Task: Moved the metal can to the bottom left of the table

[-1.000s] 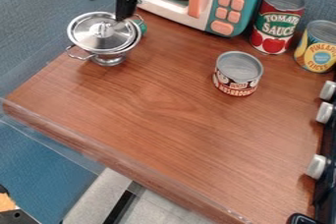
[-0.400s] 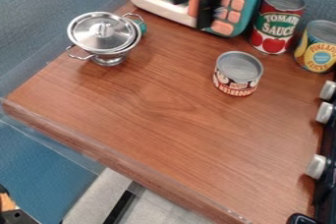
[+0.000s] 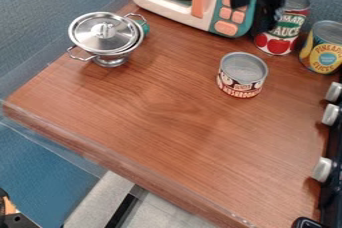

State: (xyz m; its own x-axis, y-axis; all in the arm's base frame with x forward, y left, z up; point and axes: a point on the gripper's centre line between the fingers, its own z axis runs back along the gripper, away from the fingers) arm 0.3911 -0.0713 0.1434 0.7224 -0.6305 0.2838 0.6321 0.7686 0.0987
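Note:
My black gripper (image 3: 252, 14) hangs at the upper right of the camera view, in front of the toy microwave's right edge and partly over the tomato sauce can. Its two fingers stand apart, open, with nothing seen between them. The short metal can (image 3: 242, 75) with a mushroom label stands upright right of centre on the wooden table (image 3: 153, 117). It is lower in the view than the gripper, and the two are apart.
A lidded silver pot (image 3: 105, 36) stands at the upper left. The toy microwave (image 3: 175, 7), tomato sauce can (image 3: 274, 43) and pineapple can (image 3: 323, 49) line the back. Stove knobs (image 3: 323, 169) edge the right side.
The gripper has moved from the upper left, above the pot, across the microwave to the upper right. The metal can and the other objects have stayed in place.

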